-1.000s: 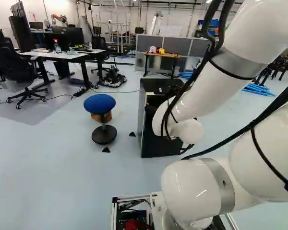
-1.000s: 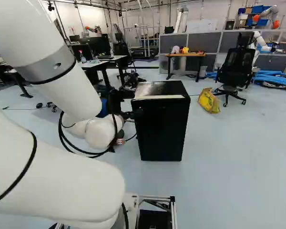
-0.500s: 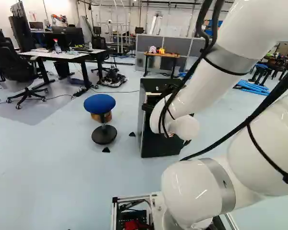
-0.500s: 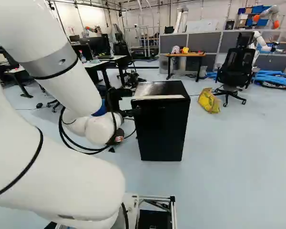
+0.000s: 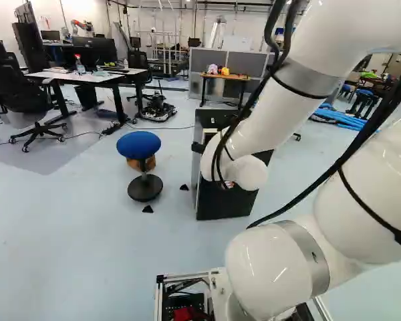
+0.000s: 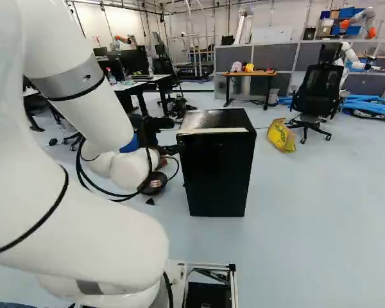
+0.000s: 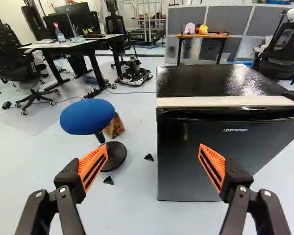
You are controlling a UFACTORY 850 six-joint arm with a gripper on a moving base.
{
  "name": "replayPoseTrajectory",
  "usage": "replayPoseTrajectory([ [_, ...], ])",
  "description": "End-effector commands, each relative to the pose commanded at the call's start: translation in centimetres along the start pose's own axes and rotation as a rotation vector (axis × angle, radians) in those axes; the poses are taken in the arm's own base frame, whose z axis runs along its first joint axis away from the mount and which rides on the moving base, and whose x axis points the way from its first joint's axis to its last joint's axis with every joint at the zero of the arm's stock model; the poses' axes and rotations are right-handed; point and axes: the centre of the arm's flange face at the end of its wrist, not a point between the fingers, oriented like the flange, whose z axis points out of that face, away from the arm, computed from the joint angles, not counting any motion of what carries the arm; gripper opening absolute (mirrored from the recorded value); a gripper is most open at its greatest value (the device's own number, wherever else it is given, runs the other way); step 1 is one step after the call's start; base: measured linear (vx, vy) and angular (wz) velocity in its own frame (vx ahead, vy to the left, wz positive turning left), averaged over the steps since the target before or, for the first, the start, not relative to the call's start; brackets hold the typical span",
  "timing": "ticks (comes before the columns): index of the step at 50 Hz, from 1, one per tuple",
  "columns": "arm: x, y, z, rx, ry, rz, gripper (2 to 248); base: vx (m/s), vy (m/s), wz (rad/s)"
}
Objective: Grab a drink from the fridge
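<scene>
the fridge (image 7: pixel 206 152) stands on the floor ahead of the arm, its dark door closed and facing the arm, with a pale strip (image 7: pixel 225 101) along the front edge of its top. the gripper (image 6: pixel 169 136) is in front of the fridge, toward its left side, with its fingers spread wide apart. in the wrist view, one orange pad (image 7: pixel 213 166) shows against the fridge door, while the other (image 7: pixel 93 167) shows over the floor left of the fridge, by the stool (image 7: pixel 87 117). this blue-topped stool stands upright, left of the fridge, and a brown package (image 7: pixel 114 126) sits behind it. two small black wedges (image 7: pixel 149 157) (image 7: pixel 109 180) lie on the floor between the fridge and stool or just beside the stool. a low wheeled machine (image 7: pixel 134 73) is farther back, behind and left of the fridge. well behind the fridge is a small desk (image 6: pixel 249 74) with toys on it. right of the fridge and farther back are a yellow bag (image 6: pixel 282 136) and a black office chair (image 6: pixel 318 96).
</scene>
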Motion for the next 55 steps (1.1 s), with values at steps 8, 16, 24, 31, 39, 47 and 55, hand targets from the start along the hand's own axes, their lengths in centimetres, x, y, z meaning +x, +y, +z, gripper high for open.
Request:
replayPoseTrajectory([
  [8,0.0,-0.6,0.1,-0.012,-0.002,0.024,247,0.0,0.0,0.0],
  [16,0.0,-1.2,0.2,-0.025,-0.002,0.049,247,0.0,0.0,0.0],
  [24,0.0,-1.8,0.2,-0.039,0.002,0.074,247,0.0,0.0,0.0],
  [31,0.1,-2.3,0.2,-0.052,0.006,0.096,247,0.0,0.0,0.0],
  [39,0.1,-2.9,0.2,-0.067,0.013,0.12,247,0.0,0.0,0.0],
  [47,0.0,-3.5,0.3,-0.084,0.017,0.143,247,0.0,0.0,0.0],
  [55,-0.5,-4.1,0.5,-0.105,0.008,0.159,247,0.0,0.0,0.0],
])
